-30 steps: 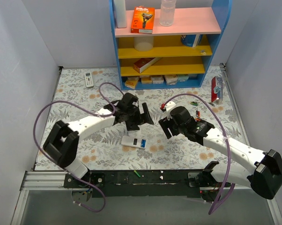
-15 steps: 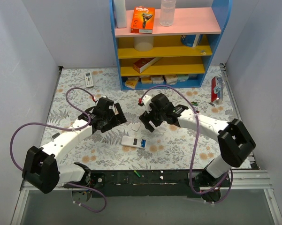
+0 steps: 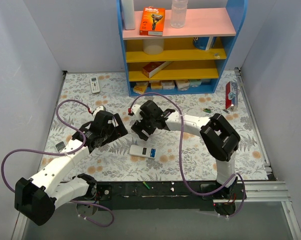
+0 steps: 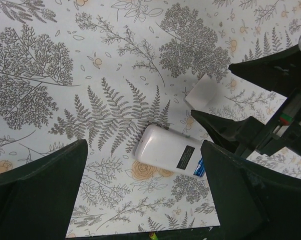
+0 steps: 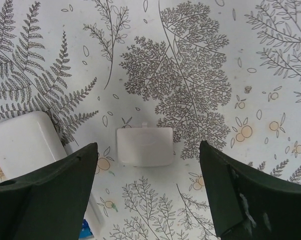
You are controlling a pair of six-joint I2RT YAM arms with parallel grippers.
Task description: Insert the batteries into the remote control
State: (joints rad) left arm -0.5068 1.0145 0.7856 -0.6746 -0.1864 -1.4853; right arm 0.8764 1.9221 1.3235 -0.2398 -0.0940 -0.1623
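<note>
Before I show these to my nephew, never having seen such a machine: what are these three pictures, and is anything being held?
This is a robot with a left arm and a right arm, bolted at a table's near edge. Each ends in a two-finger gripper. The wide picture comes from a fixed camera above and behind the arms. The other two come from wrist cameras, so the dark shapes in their bottom corners are each gripper's own fingers.

On the fern-patterned table lies a small white remote control, back up. A small white lid-like piece lies near it, not touching. Tiny batteries lie farther right, and a colourful shelf stands behind.

The left gripper hangs open to the left of the remote, and the right gripper hangs open over the lid piece. Neither holds anything.
</note>
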